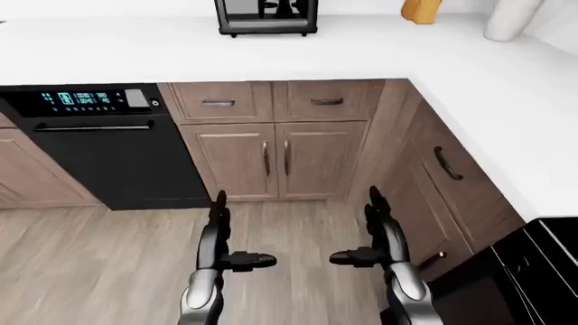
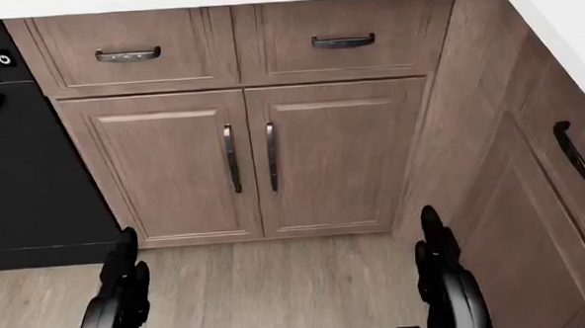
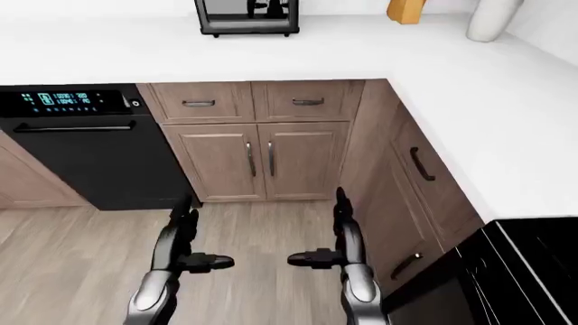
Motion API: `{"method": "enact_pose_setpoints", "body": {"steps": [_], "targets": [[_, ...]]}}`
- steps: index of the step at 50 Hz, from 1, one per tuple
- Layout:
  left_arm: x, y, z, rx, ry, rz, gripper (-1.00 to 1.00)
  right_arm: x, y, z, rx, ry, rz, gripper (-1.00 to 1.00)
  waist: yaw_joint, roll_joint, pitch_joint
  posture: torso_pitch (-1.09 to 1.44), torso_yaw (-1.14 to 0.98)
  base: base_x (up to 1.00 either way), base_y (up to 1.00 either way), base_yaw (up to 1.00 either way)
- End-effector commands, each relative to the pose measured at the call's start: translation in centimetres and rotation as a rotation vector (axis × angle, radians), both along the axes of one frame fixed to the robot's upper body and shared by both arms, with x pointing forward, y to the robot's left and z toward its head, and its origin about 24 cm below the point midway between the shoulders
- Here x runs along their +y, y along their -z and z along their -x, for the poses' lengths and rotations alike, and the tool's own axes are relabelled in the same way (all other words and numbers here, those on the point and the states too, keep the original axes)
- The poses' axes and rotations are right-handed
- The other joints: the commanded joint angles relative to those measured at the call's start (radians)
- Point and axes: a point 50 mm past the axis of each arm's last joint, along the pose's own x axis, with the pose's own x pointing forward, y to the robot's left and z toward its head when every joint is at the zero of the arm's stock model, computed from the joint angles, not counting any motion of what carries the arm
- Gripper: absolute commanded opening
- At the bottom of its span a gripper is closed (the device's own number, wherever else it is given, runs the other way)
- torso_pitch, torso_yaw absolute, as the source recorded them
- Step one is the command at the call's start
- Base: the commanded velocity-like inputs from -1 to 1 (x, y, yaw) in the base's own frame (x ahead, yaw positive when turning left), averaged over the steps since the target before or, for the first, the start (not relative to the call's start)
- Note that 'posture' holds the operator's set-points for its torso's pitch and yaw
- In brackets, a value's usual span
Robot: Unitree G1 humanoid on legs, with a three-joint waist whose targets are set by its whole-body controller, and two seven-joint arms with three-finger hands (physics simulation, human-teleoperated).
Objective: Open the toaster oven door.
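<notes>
Two hands, left hand (image 1: 219,233) and right hand (image 1: 379,233), open, one toaster oven (image 1: 267,17), seemingly shut

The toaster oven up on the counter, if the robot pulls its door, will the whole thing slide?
Maybe a little. The toaster oven looks boxy and squat, so tipping seems unlikely. It sits on small feet on a smooth white counter, so it might skid toward the pull. Both hands are open, well below it.

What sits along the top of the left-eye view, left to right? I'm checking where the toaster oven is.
toaster oven → yellow-orange object → white rounded object, all on the white counter.
</notes>
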Motion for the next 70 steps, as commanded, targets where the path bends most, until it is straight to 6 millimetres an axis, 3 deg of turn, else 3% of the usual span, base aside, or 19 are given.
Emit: {"method": "enact_pose_setpoints", "body": {"steps": [1, 3, 5, 7, 8, 23, 30, 37, 45, 46, 49, 54, 59, 62, 64, 66, 67, 68, 70], "targets": [[0.1, -4.4, -0.9, -0.177, 0.003, -0.018, 1.0, -0.1, -4.3, -1.1, -0.191, -0.011, 0.014, 1.0, -0.002, -0.008, -0.001, 0.0, 0.0, 0.0, 0.0, 0.0], [0.0, -5.0, -0.9, -0.188, 0.006, -0.02, 1.0, -0.2, -4.7, -1.2, -0.199, -0.013, 0.014, 1.0, 0.007, -0.001, -0.064, 0.0, 0.0, 0.0, 0.0, 0.0], [0.0, -5.4, -0.9, -0.196, 0.008, -0.02, 1.0, -0.2, -4.9, -1.2, -0.201, -0.012, 0.014, 1.0, 0.006, -0.009, -0.021, 0.0, 0.0, 0.0, 0.0, 0.0], [0.0, -5.9, -1.0, -0.205, 0.009, -0.024, 1.0, -0.1, -5.3, -1.2, -0.2, -0.015, 0.012, 1.0, 0.008, -0.008, -0.067, 0.0, 0.0, 0.0, 0.0, 0.0], [0.0, -6.2, -1.0, -0.211, 0.009, -0.026, 1.0, -0.1, -5.5, -1.2, -0.202, -0.015, 0.015, 1.0, 0.008, -0.008, -0.073, 0.0, 0.0, 0.0, 0.0, 0.0], [0.3, -13.4, -2.2, -0.331, 0.008, -0.084, 1.0, -0.2, -11.7, -3.3, -0.299, -0.002, 0.046, 1.0, 0.008, -0.003, -0.095, 0.0, 0.0, 0.0, 0.0, 0.0], [0.5, -18.6, -2.9, -0.398, 0.007, -0.1, 1.0, -0.4, -15.6, -4.0, -0.353, 0.001, 0.018, 1.0, 0.009, -0.002, -0.092, 0.0, 0.0, 0.0, 0.0, 0.0], [0.3, -21.6, -3.2, -0.433, 0.023, -0.136, 1.0, -0.1, -18.0, -4.5, -0.378, -0.016, 0.006, 1.0, 0.008, -0.002, -0.081, 0.0, 0.0, 0.0, 0.0, 0.0], [0.5, -22.2, -3.4, -0.444, 0.014, -0.132, 1.0, 0.3, -19.8, -4.9, -0.403, -0.033, -0.008, 1.0, 0.009, -0.002, -0.073, 0.0, 0.0, 0.0, 0.0, 0.0], [0.6, -22.1, -3.3, -0.442, 0.012, -0.12, 1.0, 0.3, -19.9, -4.8, -0.402, -0.036, -0.018, 1.0, 0.008, 0.004, -0.093, 0.0, 0.0, 0.09, 0.0, 0.0], [0.5, -21.8, -3.3, -0.439, 0.012, -0.117, 1.0, 0.2, -20.1, -4.9, -0.404, -0.035, -0.026, 1.0, 0.007, 0.004, -0.042, 0.0, 0.0, 0.27, 0.0, 0.0], [0.4, -22.1, -3.1, -0.451, 0.019, -0.113, 1.0, 0.1, -20.6, -4.8, -0.413, -0.034, -0.032, 1.0, 0.006, -0.035, -0.036, 0.0, 0.0, 0.28, 0.0, 0.0], [0.4, -22.1, -3.0, -0.457, 0.029, -0.115, 1.0, 0.2, -20.7, -4.9, -0.41, -0.038, -0.031, 1.0, 0.004, -0.019, -0.048, 0.0, 0.0, 0.28, 0.0, 0.0], [0.4, -22.1, -2.9, -0.459, 0.03, -0.113, 1.0, 0.4, -20.9, -4.9, -0.413, -0.046, -0.031, 1.0, 0.003, 0.008, -0.044, 0.0, 0.0, 0.28, 0.0, 0.0], [0.4, -21.7, -2.8, -0.458, 0.03, -0.105, 1.0, 0.4, -20.7, -4.9, -0.409, -0.048, -0.027, 1.0, -0.001, 0.039, -0.037, 0.0, 0.0, 0.29, 0.0, 0.0], [0.5, -21.2, -2.9, -0.453, 0.026, -0.102, 1.0, 0.4, -20.6, -5.0, -0.406, -0.049, -0.026, 1.0, -0.003, 0.104, -0.061, 0.0, 0.0, 0.29, 0.0, 0.0], [0.7, -21.1, -2.8, -0.452, 0.02, -0.099, 1.0, 0.4, -20.5, -5.0, -0.406, -0.048, -0.029, 1.0, 0.009, 0.062, -0.047, 0.0, 0.0, 0.29, 0.0, 0.0], [0.8, -21.0, -2.8, -0.453, 0.018, -0.094, 1.0, 0.5, -20.1, -5.1, -0.401, -0.05, -0.028, 1.0, -0.001, 0.079, -0.046, 0.0, 0.0, 0.31, 0.0, 0.0], [0.9, -20.8, -2.7, -0.453, 0.014, -0.09, 1.0, 0.6, -19.8, -5.0, -0.395, -0.052, -0.027, 1.0, 0.01, 0.067, -0.052, 0.0, 0.0, 0.33, 0.0, 0.0]]}}
